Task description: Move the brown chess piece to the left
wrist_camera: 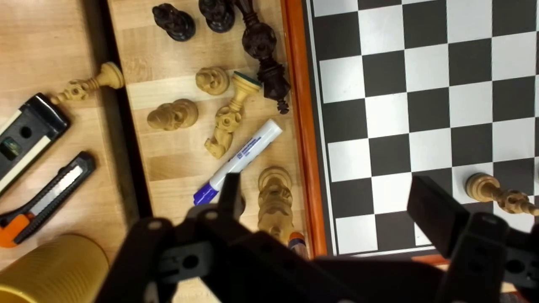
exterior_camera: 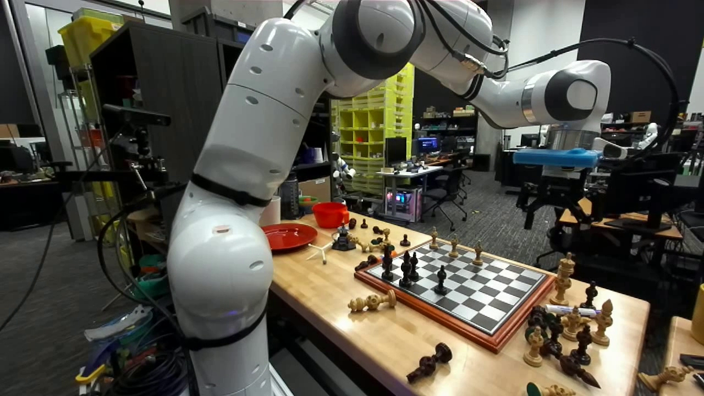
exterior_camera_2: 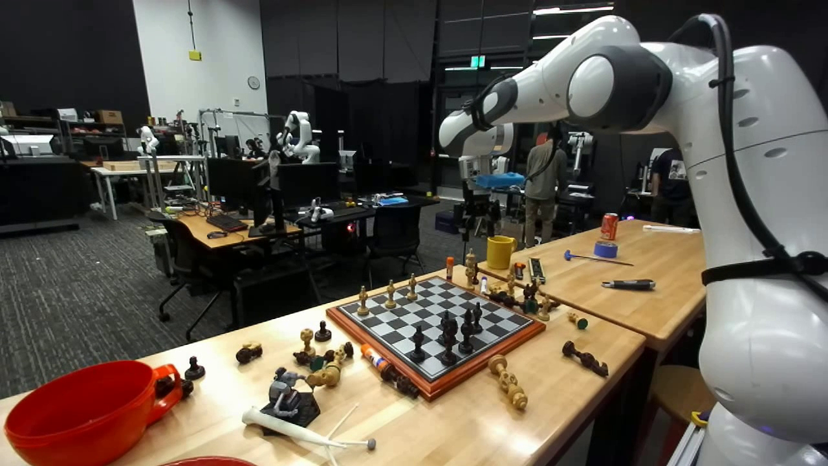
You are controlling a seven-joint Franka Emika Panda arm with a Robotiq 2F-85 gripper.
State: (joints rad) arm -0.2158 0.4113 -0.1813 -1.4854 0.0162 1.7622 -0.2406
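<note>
1. One red cup point(exterior_camera_2: 84, 414) is standing in the foreground of an exterior view; one figurine point(exterior_camera_2: 284, 395) is standing apart from it.
2. One brown chess piece point(exterior_camera_2: 508, 383) is lying just beside one chessboard point(exterior_camera_2: 464, 373).
3. At least four dark pieces point(exterior_camera_2: 418, 344) are standing on the chessboard; overlap is hiding their exact count.
4. Three more brown chess pieces point(exterior_camera_2: 391, 295) are standing in a row along its far edge; which piece the task is meaning, I cannot tell.
5. One marker point(wrist_camera: 244, 156) is lying beside the chessboard in the wrist view; one gripper point(wrist_camera: 329, 193) is hovering in the air; its jaws are standing wide apart.
6. One yellow mug point(exterior_camera_2: 499, 252), one blue tape roll point(exterior_camera_2: 605, 250) and one red can point(exterior_camera_2: 609, 226) are sitting beyond.
</note>
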